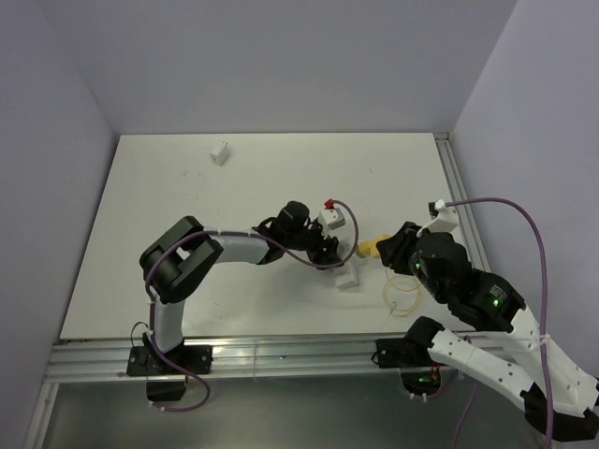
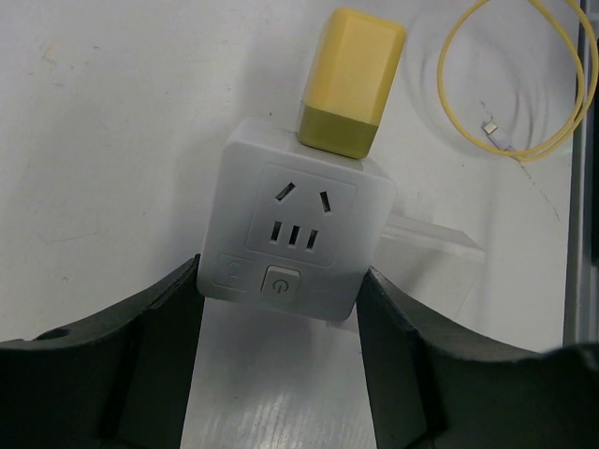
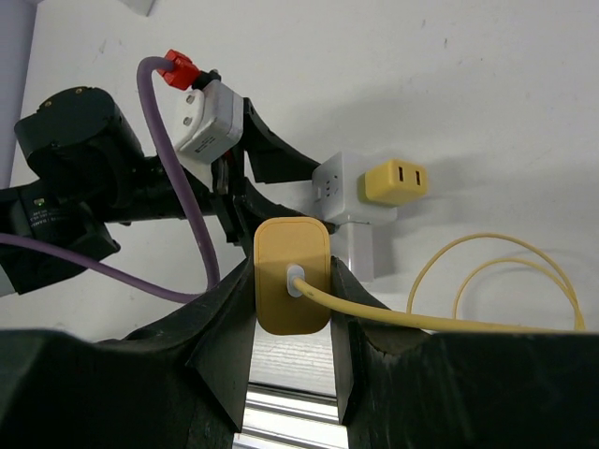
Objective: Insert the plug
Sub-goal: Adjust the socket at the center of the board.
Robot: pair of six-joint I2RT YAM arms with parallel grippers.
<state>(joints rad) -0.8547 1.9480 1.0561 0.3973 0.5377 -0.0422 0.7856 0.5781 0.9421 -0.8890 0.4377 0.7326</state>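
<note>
White table, lilac walls on three sides, one small white piece far back near the left edge

Left claw: partly closed, both fingers pressed against the near corners of the white cube. Cube is held tilted just off the table at mid-field, socket face and its button turned up toward my wrist camera. Yellow block sits seated in the cube's far side; that port counts as taken.

Right claw: closed tight on the plug, which stands upright between the fingers. Cable leaves its back toward me and runs off right, with loose loops lying on the table beside the cube. Prongs face away from my camera; I cannot tell their layout.

Position of the plug: to the right of the cube, near it, not touching, above the table.

Step in hand, as I judge it: approach and alignment. Both parts are secured, insertion not yet begun.

Next move calls for:
- bringing the plug to a free socket face
- squaring prongs with the slots before contact
- a straight push while my left claw braces the cube against sliding
- slack in the cable, so the loops do not drag the plug off line
</note>
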